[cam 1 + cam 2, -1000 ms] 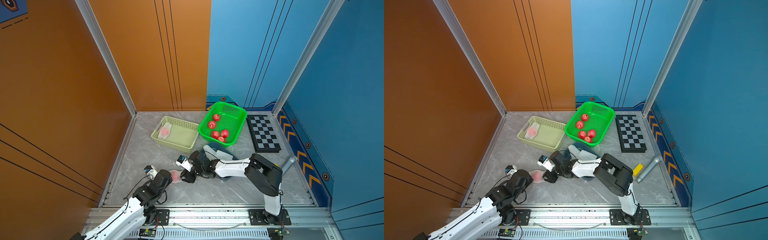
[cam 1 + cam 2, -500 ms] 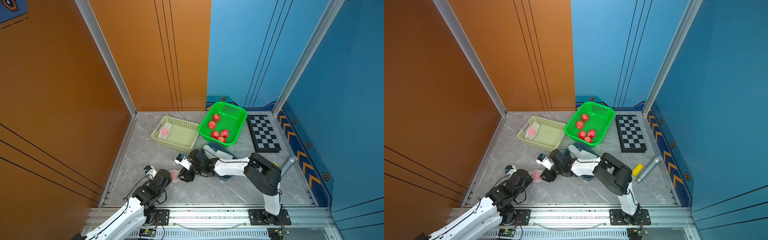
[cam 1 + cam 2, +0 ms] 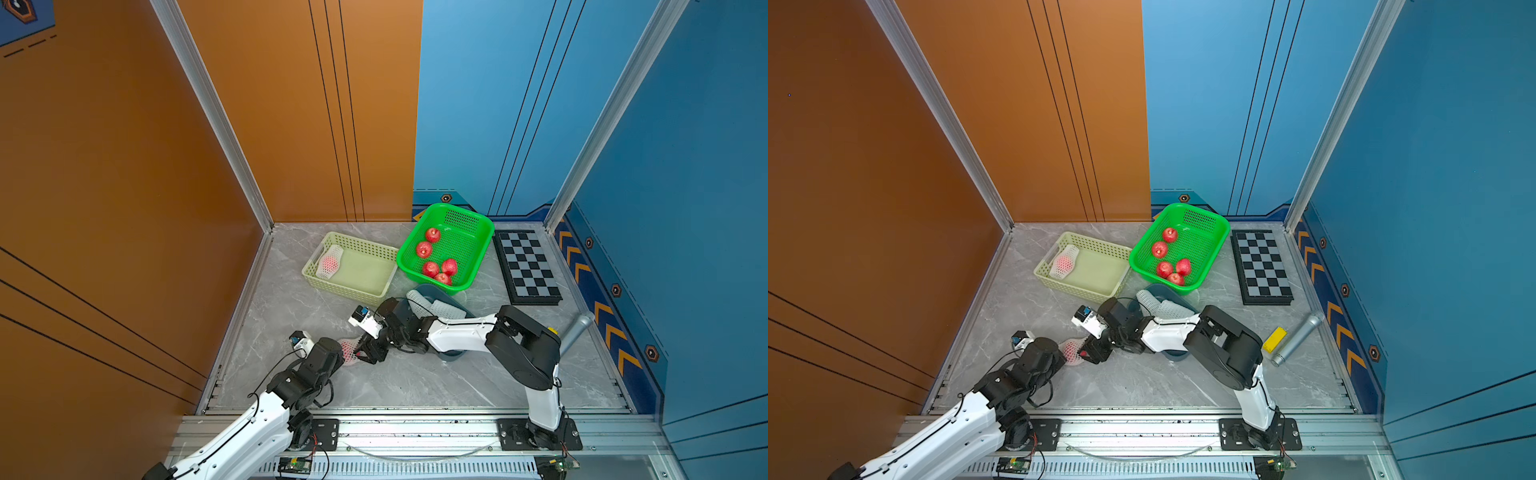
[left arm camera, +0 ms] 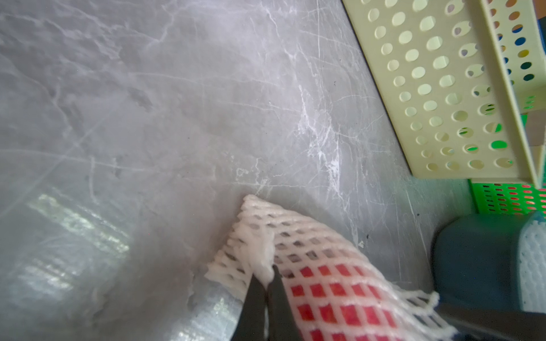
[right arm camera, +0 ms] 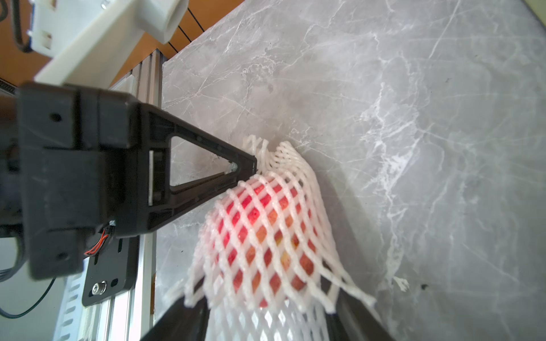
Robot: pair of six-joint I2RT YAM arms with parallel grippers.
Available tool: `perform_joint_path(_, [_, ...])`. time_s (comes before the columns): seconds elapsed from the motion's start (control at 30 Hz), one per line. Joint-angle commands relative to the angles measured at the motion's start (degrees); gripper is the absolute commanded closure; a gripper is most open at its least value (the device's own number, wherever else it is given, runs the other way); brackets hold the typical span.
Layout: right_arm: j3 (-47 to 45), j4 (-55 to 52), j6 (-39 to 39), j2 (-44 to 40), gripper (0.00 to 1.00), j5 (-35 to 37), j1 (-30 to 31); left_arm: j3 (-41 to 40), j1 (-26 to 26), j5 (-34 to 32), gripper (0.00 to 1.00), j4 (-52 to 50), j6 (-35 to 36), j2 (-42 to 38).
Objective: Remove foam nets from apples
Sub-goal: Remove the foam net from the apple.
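Table (image 3: 415,386): grey marble top, everything I was working with sat on it.
Green basket (image 3: 461,218): far side of the table, five bare apples (image 3: 431,269) in it, none in a net.
Yellow basket (image 3: 365,270): just beside the green one; a single wrapped apple (image 3: 329,262) lay at its left end.
Chessboard (image 3: 528,266): flat on the table on the other side of the green basket.
Blue bowl (image 3: 434,291): on the near side of the green basket, partly under my right arm, with empty nets (image 3: 446,308) piled in it.
Grey cylinder (image 3: 1298,338): lying on the right side of the table, a yellow block (image 3: 1275,339) just beside it.
Right gripper (image 3: 369,355): jaws were spread wide with the apple between them, and the net's loose hem lay across both fingers (image 5: 183,321). I honestly couldn't tell if they were inside the sleeve or just under it.
Left gripper (image 4: 267,283): pinched fully closed on the bunched end of the net, the opposite end from the right one.
Netted apple (image 5: 260,236): down on the front-left part of the table, between my two grippers, red showing through the mesh.
Foam net (image 5: 291,165): on that apple, stretched from the left pinch over to the right fingers.
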Motion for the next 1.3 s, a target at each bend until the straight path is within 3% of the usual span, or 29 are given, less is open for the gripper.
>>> perform_joint_path(0.0, [1.7, 1.8, 1.3, 1.9, 0.37, -0.7, 0.5, 0.7, 0.7, 0.8, 1.00, 0.4, 0.9, -0.4])
perform_joint_path(0.4, [6.3, -0.6, 2.1, 6.6, 0.30, 0.2, 1.7, 0.4, 1.0, 1.2, 1.00, 0.5, 0.9, -1.2])
perform_joint_path(0.6, [5.7, -1.8, 2.1, 6.0, 0.44, 3.4, 1.6, 0.4, 1.5, 1.4, 1.00, 0.3, 1.5, -2.0])
perform_joint_path(0.77, [3.1, -2.7, 1.2, 3.3, 0.49, 4.9, 0.9, 0.9, 2.6, 1.3, 1.00, -1.1, 2.4, -3.0])
perform_joint_path(1.07, [-1.0, -7.1, -1.9, -2.0, 0.48, 6.1, -0.6, 1.9, 4.9, 2.5, 1.00, -1.6, 4.2, -2.8])
perform_joint_path(1.27, [-3.1, -6.9, -2.0, -3.7, 0.46, 2.9, -1.4, 2.8, 5.2, 2.6, 1.00, -1.5, 5.0, -1.7])
